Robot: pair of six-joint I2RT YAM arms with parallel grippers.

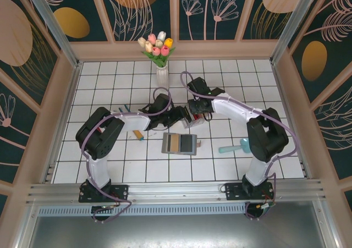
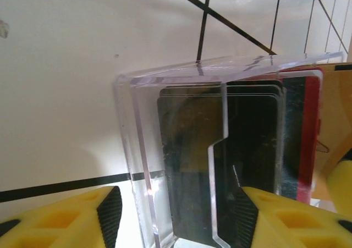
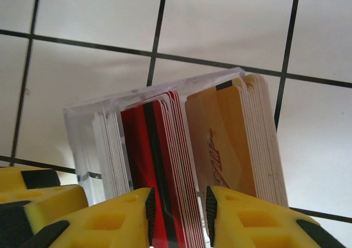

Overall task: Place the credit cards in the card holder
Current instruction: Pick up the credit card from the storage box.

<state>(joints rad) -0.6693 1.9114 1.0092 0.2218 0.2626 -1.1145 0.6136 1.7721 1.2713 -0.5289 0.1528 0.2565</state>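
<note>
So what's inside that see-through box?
The clear rack holds cards standing up: black cards, red cards, tan cards. Yellow fingers hide their bottoms, so they can't be counted.

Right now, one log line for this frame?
left gripper: straddling clear rack | right gripper: part open over red credit cards | card holder: open, flat

Rack (image 3: 82, 143): clear, on tiles (image 3: 220, 28).
Tan cards (image 3: 231, 138): in rack, right side.
Right gripper (image 3: 180, 212): part open over red cards (image 3: 159, 149) in rack.
</note>
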